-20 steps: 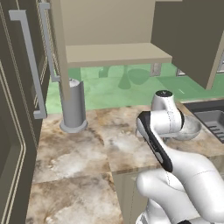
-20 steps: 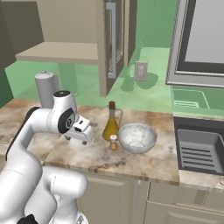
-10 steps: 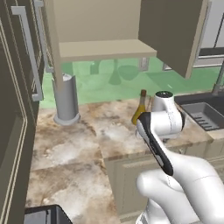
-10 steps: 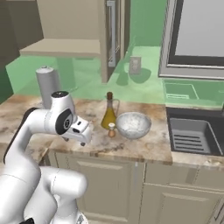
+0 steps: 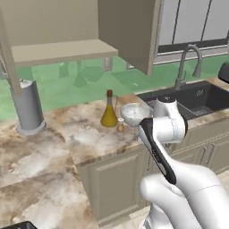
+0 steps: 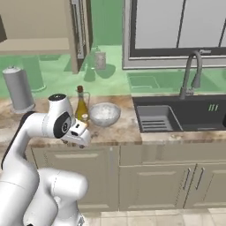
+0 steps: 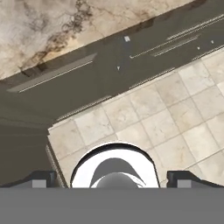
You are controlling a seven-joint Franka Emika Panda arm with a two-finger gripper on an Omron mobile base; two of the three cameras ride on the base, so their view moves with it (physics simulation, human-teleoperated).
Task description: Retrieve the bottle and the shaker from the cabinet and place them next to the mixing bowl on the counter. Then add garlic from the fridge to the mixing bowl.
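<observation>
**A:** Starting nearest the cameras, where do we find the pincer (image 6: 81, 143)?

**B:** Left of centre in the right base view, folded in at the worktop's (image 5: 49, 156) front edge and carrying nothing. In the hand view its two tips (image 7: 41, 178) sit far apart at the bottom corners, so we read it as released, looking down past the edge to the tiled floor (image 7: 153, 122).

**A:** And just beyond it?

**B:** At the centre of the left base view stand the bottle (image 5: 109, 111), the shaker (image 5: 120, 125) just beside its base, and the mixing bowl (image 5: 135, 114) close to the right. We judge the first half of the task complete.

**A:** What is left?

**B:** The garlic. We see neither it nor the fridge here, so we expect the base must drive there before anything else.

**A:** Farther back?

**B:** The cabinet (image 5: 53, 49), upper left, hangs with its door (image 5: 129, 31) open and its shelf bare. A tall grey cylinder (image 5: 27, 107) stands at the left, the dark sink (image 6: 176, 117) and tap (image 6: 190, 73) at the right. Nothing crowds the bowl, though the bottle stands close enough to be knocked on approach.
</observation>
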